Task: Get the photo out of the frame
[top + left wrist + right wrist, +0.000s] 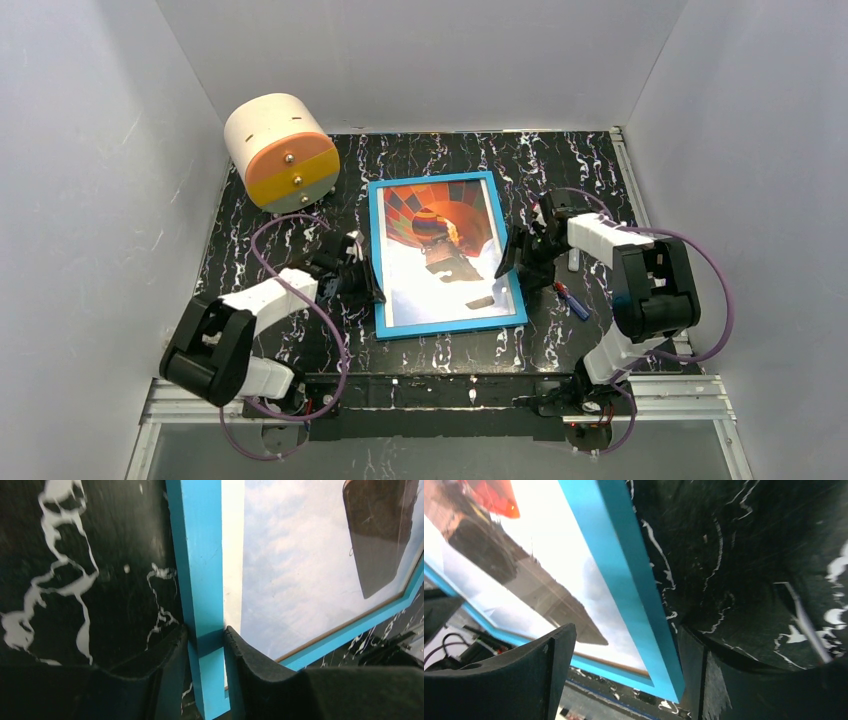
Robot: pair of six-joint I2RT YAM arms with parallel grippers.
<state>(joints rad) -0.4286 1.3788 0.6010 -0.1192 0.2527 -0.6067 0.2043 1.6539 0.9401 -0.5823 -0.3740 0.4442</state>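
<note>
Photo (445, 250): large rectangular print, orange-red hot-air balloon on blue sky and cloud. It sits inside the thin bright blue rectangular picture frame (450, 327), face up. Frame lies mid-counter on the black white-veined counter (560, 170), nearer the near edge than the far.

Left end effector (206, 647): closed on the frame's left rail, one finger (160, 675) on the counter side, the other on the picture side.

Right end effector (626, 635): jaws wide apart, straddling the right rail, gripping nothing.

Progress: early. Frame being secured only; no backing or fastening visible from this face. Judged left: lift or turn the frame, open the back, draw the photo out.

Far left corner: cream cylinder (280, 150), orange-and-grey end face, well apart.
</note>
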